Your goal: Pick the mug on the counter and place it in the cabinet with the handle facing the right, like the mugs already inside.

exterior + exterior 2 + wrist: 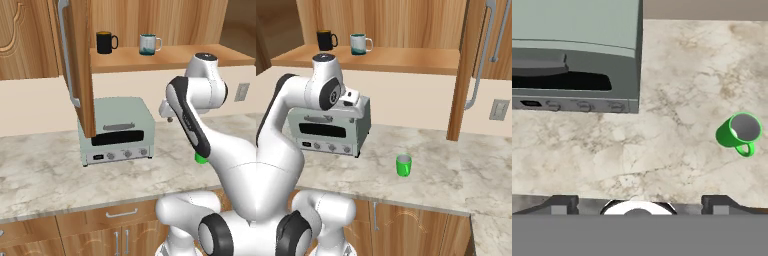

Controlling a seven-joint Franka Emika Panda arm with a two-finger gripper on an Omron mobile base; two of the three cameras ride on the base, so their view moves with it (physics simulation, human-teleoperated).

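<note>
The small green mug (403, 165) stands upright on the marbled counter (456, 170), to the right of the toaster oven. In the hand view the mug (739, 132) lies at the right, its loop handle (746, 149) pointing toward the bottom of that picture. In the left base view my forearm hides all but a green sliver of the mug (200, 158). My gripper (639, 204) is open and empty, its fingertips (562, 204) spread wide. It hangs well above the counter by the oven's upper right corner, with the hand (352, 104) up and left of the mug. The cabinet (406, 57) is open above.
A pale green toaster oven (117, 131) sits on the counter under the shelf. On the cabinet shelf (170, 56) stand a black mug (106, 42) and a teal-and-white mug (148, 44), handles to the right. The open cabinet door (80, 65) juts out over the oven.
</note>
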